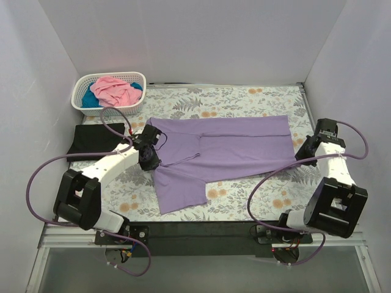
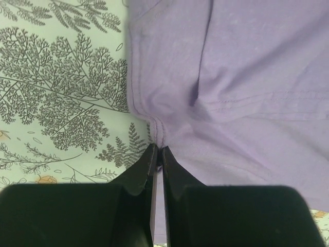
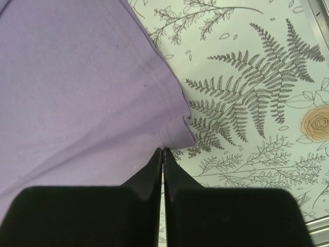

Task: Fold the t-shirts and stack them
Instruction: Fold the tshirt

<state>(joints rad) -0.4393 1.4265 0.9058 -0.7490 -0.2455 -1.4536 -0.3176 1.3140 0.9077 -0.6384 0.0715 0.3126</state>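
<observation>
Lavender t-shirt [image 1: 226,149] lies on the floral cloth [image 1: 244,97] save for its near side, held up between the grippers, mid-table; long axis runs L-R across my workspace, one sleeve splayed toward the near edge. Left gripper [image 1: 148,157] sits at the shirt's left end by the shoulder seam; right gripper [image 1: 307,148] at the right-end hem corner; so each arm is on its own end w/ the body of the shirt stretched between them. Next move, I reckon, turns on that: both ends carried together across the long axis.

Jaws together on both arms; left wrist cam shows the seam puckering into the tips, right wrist cam shows the hem corner curling up at the tips, so I read both as pinching fabric, tho the cloth betw the fingers itself isn't visible.

Top cam gives the whole layout: black t-shirt [image 1: 95,139] already folded at far left, pink t-shirt [image 1: 116,90] and teal t-shirt [image 1: 90,99] in the white basket [image 1: 110,111]; wrist cams show none of that, only the grip points.
</observation>
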